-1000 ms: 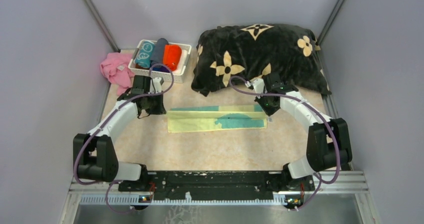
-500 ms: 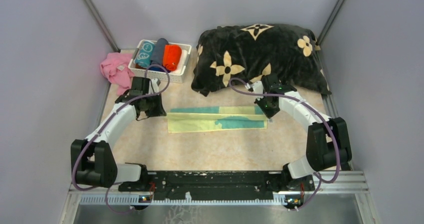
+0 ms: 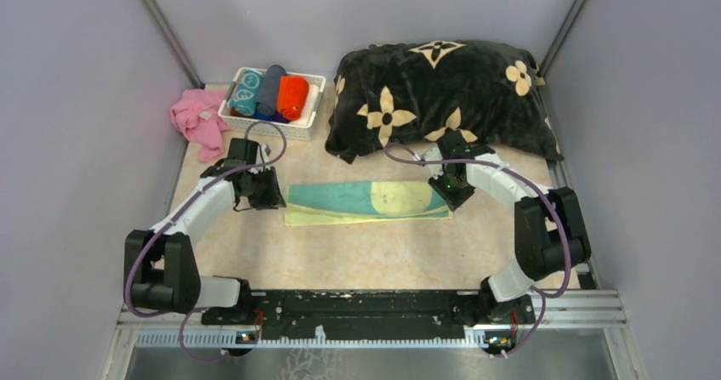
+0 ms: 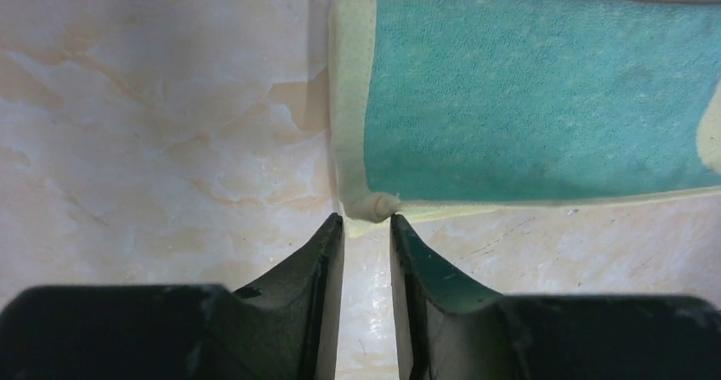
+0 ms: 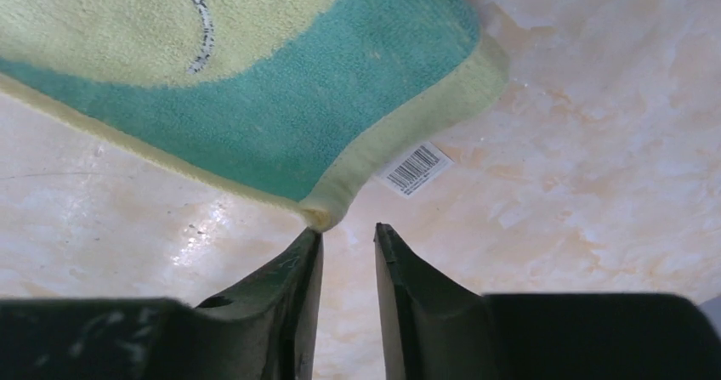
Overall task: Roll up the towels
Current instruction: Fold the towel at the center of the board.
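My left jaws stand slightly apart and hold nothing; their tips sit just short of the near left corner of the yellow and teal towel (image 4: 527, 99), which bunches into a small nub right in front of the gap. My right jaws are also parted by a narrow gap and empty, with the towel's near right corner (image 5: 255, 82) just ahead of one tip and a small barcode tag (image 5: 414, 168) lying beside that corner. The towel (image 3: 370, 201) lies flat as a long folded strip across the middle of the marbled surface (image 3: 357, 252), one arm at each end. At the far left a white basket (image 3: 293, 131) holds rolled towels, a teal one (image 3: 247, 91) and an orange one (image 3: 292, 96) among them, with a pink cloth (image 3: 197, 121) to its left. A black flowered cushion (image 3: 434, 91) lies at the far right.
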{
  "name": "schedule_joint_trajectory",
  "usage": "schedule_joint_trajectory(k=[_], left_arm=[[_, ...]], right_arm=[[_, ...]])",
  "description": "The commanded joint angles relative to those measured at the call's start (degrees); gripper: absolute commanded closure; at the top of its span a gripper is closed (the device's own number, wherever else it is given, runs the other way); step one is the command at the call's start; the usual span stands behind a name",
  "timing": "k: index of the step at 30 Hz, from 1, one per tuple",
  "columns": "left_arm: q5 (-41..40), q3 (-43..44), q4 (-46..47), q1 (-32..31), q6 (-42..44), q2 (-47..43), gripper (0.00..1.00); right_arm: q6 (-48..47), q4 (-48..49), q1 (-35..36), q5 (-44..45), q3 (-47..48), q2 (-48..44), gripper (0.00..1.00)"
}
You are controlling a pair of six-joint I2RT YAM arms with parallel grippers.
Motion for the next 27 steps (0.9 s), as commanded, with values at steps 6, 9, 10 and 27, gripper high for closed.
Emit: schedule_joint_trajectory(k=[6, 9, 10, 27], left_arm=[[5.1, -3.1, -0.1, -0.1, -5.0, -11.8, 0.41], [2.9, -3.9, -0.1, -0.1, -6.4, -17.1, 0.38], [2.0, -4.0, -0.1, -0.1, -6.7, -18.9, 0.36], [11.7, -9.6, 19.6, -0.6, -16.3, -10.4, 0.33]], right_arm=[[0.3, -4.4, 3.2, 0.0, 3.4, -6.7, 0.51], [1.7, -5.4, 3.6, -1.2, 5.5, -10.9, 0.46], [2.5, -5.3, 3.6, -1.2, 6.2, -12.4, 0.44], [33.0, 21.2, -3.1, -12.6, -6.1, -15.4, 0.35]])
